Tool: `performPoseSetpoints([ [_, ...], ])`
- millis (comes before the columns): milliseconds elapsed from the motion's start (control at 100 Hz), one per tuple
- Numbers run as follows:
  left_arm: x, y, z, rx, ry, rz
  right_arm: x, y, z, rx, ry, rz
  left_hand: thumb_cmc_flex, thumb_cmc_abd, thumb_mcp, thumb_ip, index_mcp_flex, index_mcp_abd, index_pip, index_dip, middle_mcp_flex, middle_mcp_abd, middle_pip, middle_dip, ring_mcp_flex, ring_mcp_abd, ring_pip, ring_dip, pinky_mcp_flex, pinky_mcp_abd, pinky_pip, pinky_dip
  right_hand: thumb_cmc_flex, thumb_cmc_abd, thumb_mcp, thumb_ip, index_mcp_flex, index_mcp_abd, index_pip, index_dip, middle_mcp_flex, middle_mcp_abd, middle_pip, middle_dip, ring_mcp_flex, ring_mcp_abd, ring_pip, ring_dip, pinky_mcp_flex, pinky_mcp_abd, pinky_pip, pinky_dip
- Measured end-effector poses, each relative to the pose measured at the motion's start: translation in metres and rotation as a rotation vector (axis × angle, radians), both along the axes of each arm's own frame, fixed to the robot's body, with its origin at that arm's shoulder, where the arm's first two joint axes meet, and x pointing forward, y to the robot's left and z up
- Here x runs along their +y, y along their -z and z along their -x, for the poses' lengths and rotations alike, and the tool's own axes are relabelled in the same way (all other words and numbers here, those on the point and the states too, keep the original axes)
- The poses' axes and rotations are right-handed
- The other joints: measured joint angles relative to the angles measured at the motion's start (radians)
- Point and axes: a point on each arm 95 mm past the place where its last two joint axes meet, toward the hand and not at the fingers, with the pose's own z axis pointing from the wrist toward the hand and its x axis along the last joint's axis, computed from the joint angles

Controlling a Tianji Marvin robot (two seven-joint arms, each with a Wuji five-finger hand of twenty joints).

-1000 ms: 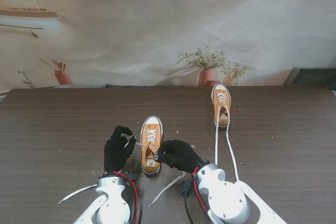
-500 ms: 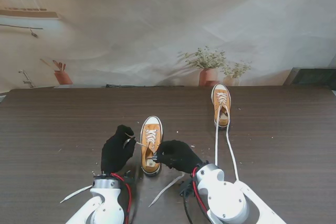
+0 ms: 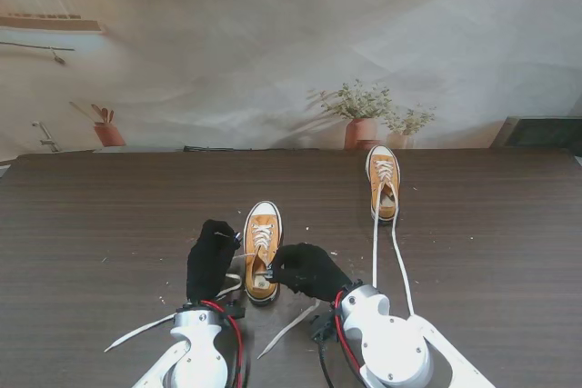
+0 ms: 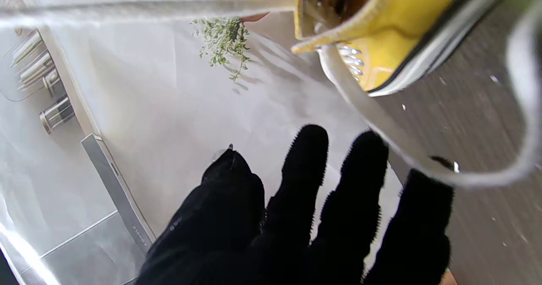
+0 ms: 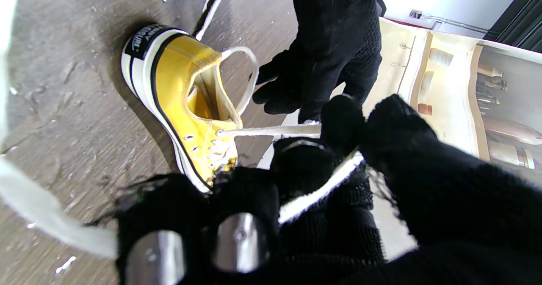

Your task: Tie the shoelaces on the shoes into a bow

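Observation:
An orange-yellow shoe [image 3: 262,250] lies between my hands on the dark table [image 3: 109,215], toe pointing away from me. My right hand [image 3: 307,268] is at the shoe's heel side, its thumb and fingers shut on a white lace [image 5: 271,130] that runs taut from a top eyelet of the shoe [image 5: 182,90]. My left hand [image 3: 211,259] is close to the shoe's other side. In its wrist view the fingers [image 4: 305,217] are spread and a slack lace loop [image 4: 381,120] drapes over the little finger. That lace's tail [image 3: 136,333] trails toward me.
A second orange shoe [image 3: 383,181] sits farther away on the right, with two long white laces [image 3: 397,261] running toward me past my right arm. Another lace end [image 3: 286,326] lies by my right wrist. Small crumbs dot the table. A printed backdrop with plants [image 3: 361,120] stands behind.
My left hand shifted a little right toward the shoe and its fingers straightened. The lace beside it went slack and now hangs in a loop. My right hand stayed put.

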Motion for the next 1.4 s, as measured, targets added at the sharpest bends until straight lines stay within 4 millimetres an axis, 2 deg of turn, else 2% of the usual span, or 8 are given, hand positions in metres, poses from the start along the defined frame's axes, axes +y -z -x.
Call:
performPoseSetpoints([
  [100,-0.007,0.000,-0.001,-0.012,-0.002,0.001,0.000,-0.001,0.001,-0.002,-0.003,-0.001,0.007,0.010,-0.034,0.000,0.002,0.000,-0.019,-0.035,0.061,-0.081,0.146,0.038,0.066,-0.051,0.077,0.000,0.066,0.000,0.022,-0.051,0.000,0.000,0.000,0.000,0.000,0.000,0.000,0.000,0.000,0.000,0.000,0.000,0.000,0.000,0.000,0.000,0.000,0.002,0.000,0.000],
  [190,-0.010,-0.002,0.000,-0.022,0.010,-0.018,0.000,-0.002,0.001,-0.004,-0.006,-0.004,0.007,0.010,-0.041,0.018,0.018,-0.005,-0.076,-0.105,0.023,-0.090,0.165,0.049,0.000,-0.044,0.096,0.000,0.033,0.000,-0.067,-0.113,0.000,0.000,0.000,0.000,0.000,0.003,0.000,0.000,0.000,0.000,0.000,0.000,0.000,0.001,0.000,0.000,0.000,0.002,0.000,0.000],
  [360,-0.008,-0.007,0.003,-0.088,0.073,-0.201,0.000,-0.002,0.001,-0.005,-0.009,-0.005,-0.290,-0.068,0.160,0.041,0.057,-0.082,-0.538,-0.296,-0.381,-0.079,-0.126,0.007,-0.517,-0.020,-0.070,0.000,-0.369,-0.078,-0.407,-0.028,0.000,0.000,0.000,0.000,0.000,0.004,0.000,0.000,0.000,0.001,0.000,0.000,0.000,0.001,0.000,0.000,0.000,0.002,0.000,0.000],
  [480,0.005,-0.021,0.010,-0.006,0.064,-0.388,0.000,-0.002,0.002,-0.004,-0.010,-0.006,-0.366,-0.114,0.201,0.075,0.108,-0.081,-0.778,-0.407,-0.580,-0.078,-0.240,-0.040,-0.674,-0.070,-0.193,0.000,-0.520,-0.137,-0.454,0.048,0.000,0.000,0.000,0.000,0.000,0.004,0.000,0.000,0.000,0.001,0.000,0.000,0.000,0.001,0.000,0.000,0.000,0.004,0.000,0.000],
  [820,0.027,-0.024,0.015,0.174,0.113,-0.786,0.003,-0.001,0.004,0.000,-0.017,-0.010,-0.377,-0.325,0.320,0.063,0.230,-0.085,-0.922,-0.463,-0.632,-0.091,-0.283,-0.051,-0.671,-0.133,-0.228,0.000,-0.483,-0.163,-0.442,0.112,0.000,0.000,0.000,0.000,0.000,0.004,0.000,0.000,0.000,0.001,0.000,0.000,0.000,0.002,0.000,0.000,0.000,0.004,0.000,0.000],
  [1250,0.012,-0.005,-0.012,0.178,0.145,-0.853,0.001,-0.004,0.005,-0.005,-0.010,-0.011,-0.330,-0.302,0.442,0.021,0.245,-0.118,-0.911,-0.463,-0.620,-0.092,-0.280,-0.052,-0.670,-0.156,-0.190,0.000,-0.422,-0.186,-0.407,0.148,0.008,0.000,0.000,0.000,0.000,0.007,0.000,0.000,0.001,0.007,0.000,0.000,0.000,0.010,0.000,0.001,0.000,0.005,0.000,0.000],
  [1330,0.010,-0.001,-0.017,0.181,0.149,-0.854,0.000,-0.004,0.005,-0.005,-0.009,-0.010,-0.244,-0.191,0.320,0.010,0.292,-0.165,-0.869,-0.463,-0.590,-0.095,-0.267,-0.052,-0.668,-0.157,-0.149,0.021,-0.402,-0.187,-0.390,0.171,0.008,0.000,0.000,0.000,0.000,0.007,0.000,0.000,0.001,0.008,0.000,0.000,0.000,0.010,0.000,0.001,0.000,0.005,0.000,0.000],
  [1400,0.010,0.001,-0.020,0.183,0.146,-0.850,0.000,-0.004,0.005,-0.005,-0.009,-0.010,-0.103,-0.075,0.070,0.010,0.330,-0.183,-0.843,-0.463,-0.566,-0.099,-0.259,-0.052,-0.656,-0.158,-0.127,0.036,-0.389,-0.187,-0.379,0.192,0.008,0.000,0.000,0.000,0.000,0.007,0.000,0.000,0.001,0.008,0.000,0.000,0.000,0.010,0.000,0.001,0.000,0.005,0.000,0.000],
])
